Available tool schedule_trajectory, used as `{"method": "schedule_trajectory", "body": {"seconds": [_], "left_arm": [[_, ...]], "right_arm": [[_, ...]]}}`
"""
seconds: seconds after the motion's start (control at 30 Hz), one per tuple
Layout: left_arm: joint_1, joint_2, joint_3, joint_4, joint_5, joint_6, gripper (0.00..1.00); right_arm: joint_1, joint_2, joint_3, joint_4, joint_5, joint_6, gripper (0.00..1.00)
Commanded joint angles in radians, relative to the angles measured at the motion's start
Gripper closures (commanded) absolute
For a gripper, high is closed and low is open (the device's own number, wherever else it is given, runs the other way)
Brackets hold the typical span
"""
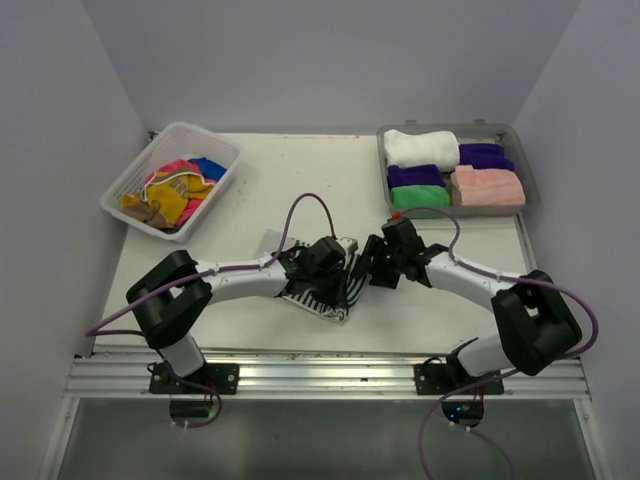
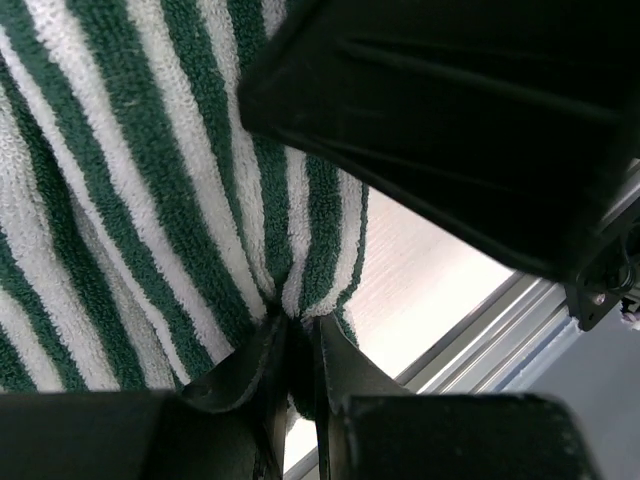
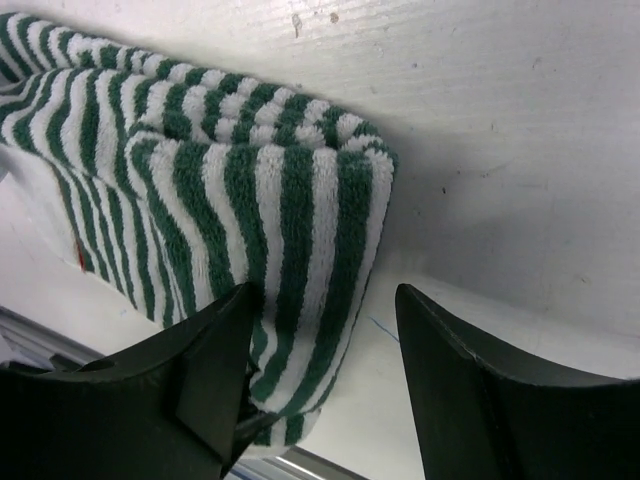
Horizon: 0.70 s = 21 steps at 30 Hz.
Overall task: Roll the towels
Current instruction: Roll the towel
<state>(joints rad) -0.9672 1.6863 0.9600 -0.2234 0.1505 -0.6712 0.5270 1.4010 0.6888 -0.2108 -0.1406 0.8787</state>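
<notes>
A green-and-white striped towel (image 1: 328,298) lies partly folded on the table between the two arms. My left gripper (image 1: 335,262) is over it. In the left wrist view its jaws are shut on a pinched fold (image 2: 298,322) of the striped towel (image 2: 130,220). My right gripper (image 1: 376,266) is close beside it, on the towel's right. In the right wrist view the right gripper (image 3: 325,300) stands open over the doubled end of the towel (image 3: 250,190). Its left finger (image 3: 200,370) touches the cloth; the right finger (image 3: 470,380) is clear of it.
A white lattice basket (image 1: 215,200) at the back left holds several loose towels in yellow, pink and blue. A grey tray (image 1: 445,129) at the back right holds rolled towels: white (image 1: 420,148), purple (image 1: 482,154), green (image 1: 420,196), pink (image 1: 487,187). A metal rail (image 1: 320,375) runs along the near edge.
</notes>
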Motion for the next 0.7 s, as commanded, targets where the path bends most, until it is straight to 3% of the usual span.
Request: {"method": "schedule_trajectory", "body": {"seconds": [0.0,0.13,0.2,0.33,0.4,0.5,0.67], "left_arm": [[0.018,-0.048,-0.023,0.068,0.058,-0.011,0.85],[0.031,-0.068,-0.041,0.091,0.093,-0.007,0.85],[0.036,-0.069,-0.047,0.096,0.103,0.002,0.85],[0.044,-0.091,-0.061,0.107,0.127,0.027,0.84],[0.05,-0.102,-0.069,0.102,0.129,0.047,0.83],[0.053,-0.123,-0.063,0.079,0.121,0.088,0.75],[0.055,-0.129,-0.023,0.022,0.101,0.137,0.51]], "right_arm": [[0.011,0.062,0.058,0.051,0.05,0.04,0.39],[0.031,0.113,0.072,0.088,0.047,0.06,0.46],[0.042,0.138,0.081,0.091,0.052,0.069,0.54],[0.044,0.162,0.092,0.114,0.059,0.089,0.8],[0.045,0.161,0.104,0.09,0.073,0.088,1.0],[0.044,0.135,0.121,0.027,0.114,0.085,1.0],[0.042,0.063,0.164,-0.195,0.272,0.114,1.0]]}}
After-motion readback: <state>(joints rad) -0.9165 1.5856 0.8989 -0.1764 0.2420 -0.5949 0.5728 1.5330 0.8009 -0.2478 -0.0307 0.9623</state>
